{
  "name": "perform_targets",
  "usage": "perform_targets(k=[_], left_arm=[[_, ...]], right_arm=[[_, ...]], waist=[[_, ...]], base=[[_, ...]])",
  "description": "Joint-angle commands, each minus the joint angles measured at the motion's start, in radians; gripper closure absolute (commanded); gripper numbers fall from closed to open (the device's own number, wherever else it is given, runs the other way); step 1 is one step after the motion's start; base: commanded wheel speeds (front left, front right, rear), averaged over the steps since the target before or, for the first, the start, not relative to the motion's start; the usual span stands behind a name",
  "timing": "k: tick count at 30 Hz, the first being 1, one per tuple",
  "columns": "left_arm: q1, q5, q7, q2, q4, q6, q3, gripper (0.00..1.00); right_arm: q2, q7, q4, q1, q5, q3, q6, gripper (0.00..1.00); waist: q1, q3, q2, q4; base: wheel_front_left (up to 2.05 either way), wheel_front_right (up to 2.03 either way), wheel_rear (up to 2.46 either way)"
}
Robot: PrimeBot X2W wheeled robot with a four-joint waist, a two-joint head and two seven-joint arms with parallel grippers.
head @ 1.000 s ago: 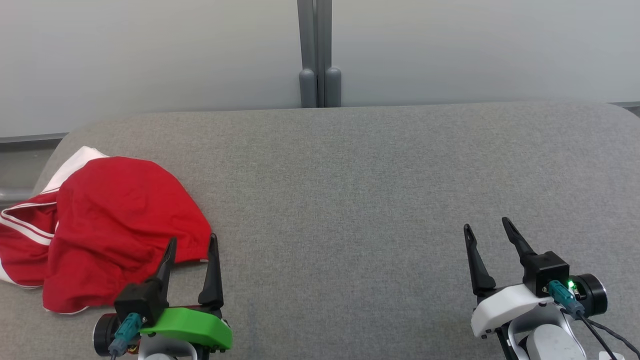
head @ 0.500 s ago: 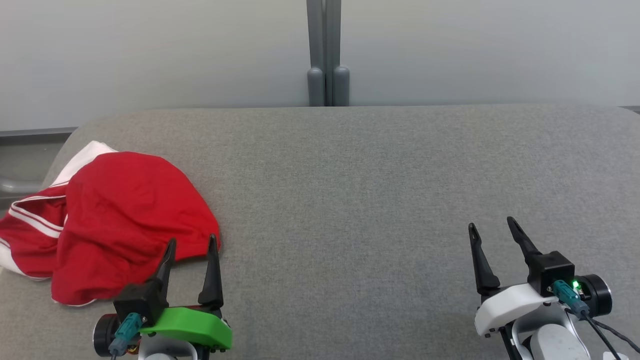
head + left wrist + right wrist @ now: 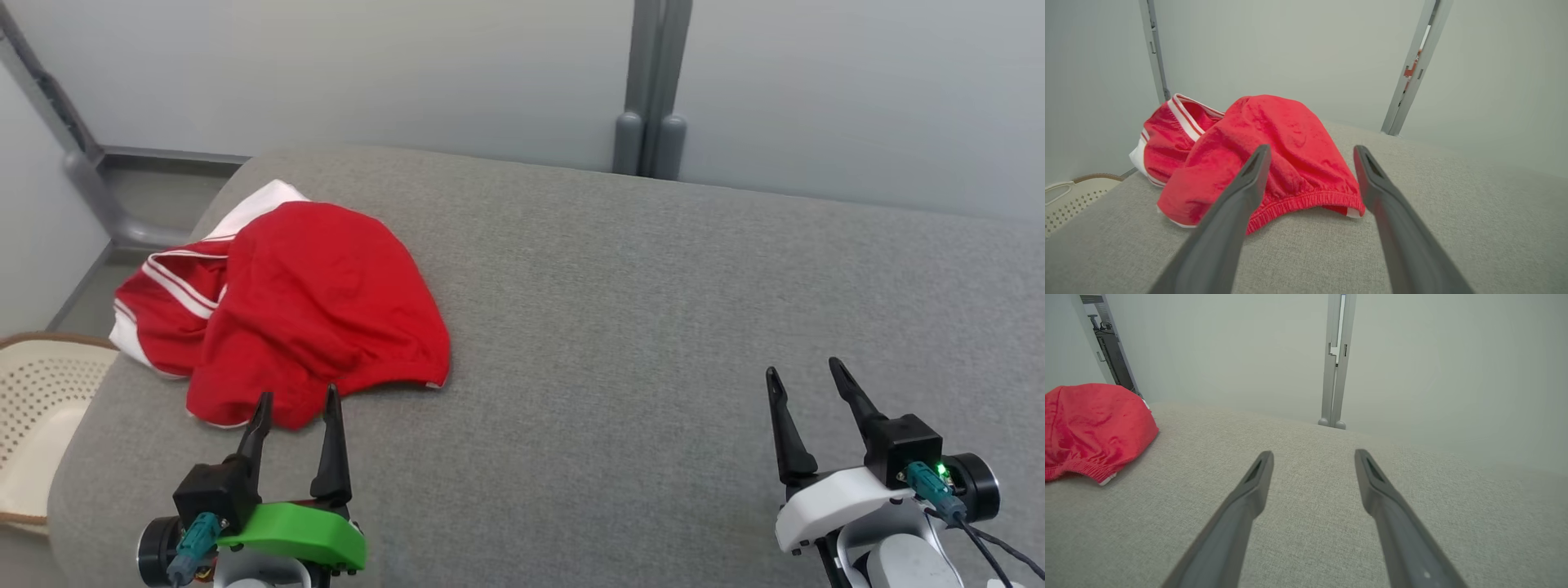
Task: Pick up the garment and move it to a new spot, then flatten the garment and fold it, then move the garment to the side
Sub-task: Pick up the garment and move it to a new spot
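Note:
The garment [image 3: 302, 306] is a crumpled red piece with white stripes, bunched at the left end of the grey cushioned surface [image 3: 637, 327]. Its elastic hem faces me in the left wrist view [image 3: 1274, 155], and its edge shows at the left of the right wrist view [image 3: 1090, 424]. My left gripper [image 3: 295, 400] stands open just short of the garment's near edge, with nothing between its fingers; in its own view the gripper [image 3: 1310, 151] frames the hem. My right gripper [image 3: 804, 371] stands open and empty over bare surface at the lower right, far from the garment, as its own view [image 3: 1312, 455] confirms.
A cream perforated basket [image 3: 33, 408] stands on the floor off the surface's left end. A grey post [image 3: 653, 90] rises behind the surface against pale wall panels. The surface's left edge is rounded, close to the garment.
The head camera has turned left, so the whole picture shifted right and the basket came into sight. Both grippers stayed open; the garment lies as before.

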Motion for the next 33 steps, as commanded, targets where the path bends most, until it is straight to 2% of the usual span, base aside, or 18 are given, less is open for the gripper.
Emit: perform_targets(k=[1, 7, 15, 26, 33], left_arm=[[0.007, 0.007, 0.000, 0.006, 0.002, 0.002, 0.003, 0.00], [0.014, 0.019, 0.000, 0.006, 0.002, 0.002, 0.022, 0.00], [0.014, 0.035, 0.000, 0.006, 0.002, -0.005, 0.034, 0.00], [0.027, 0.026, 0.000, 0.006, -0.026, 0.011, 0.060, 0.00], [0.021, 0.039, 0.000, 0.006, -0.013, 0.000, 0.058, 0.00]], right_arm=[[-0.003, -0.003, -0.002, 0.014, 0.009, -0.004, -0.001, 0.00], [-0.003, -0.003, -0.004, 0.007, 0.014, -0.001, -0.001, 0.00], [-0.004, -0.003, -0.001, 0.015, 0.026, 0.005, -0.001, 0.00], [-0.004, -0.003, 0.013, -0.027, 0.013, 0.032, -0.001, 0.00], [-0.004, -0.003, 0.016, -0.016, 0.014, 0.026, -0.001, 0.00]], waist=[[0.0000, -0.004, 0.0000, 0.095], [0.0000, -0.007, 0.0000, 0.185], [0.0000, -0.004, 0.0000, 0.273], [0.0000, 0.021, 0.0000, 0.288], [0.0000, 0.019, 0.0000, 0.285]], base=[[0.00, 0.00, 0.00], [0.00, 0.00, 0.00], [0.00, 0.00, 0.00], [0.00, 0.00, 0.00], [0.00, 0.00, 0.00]])
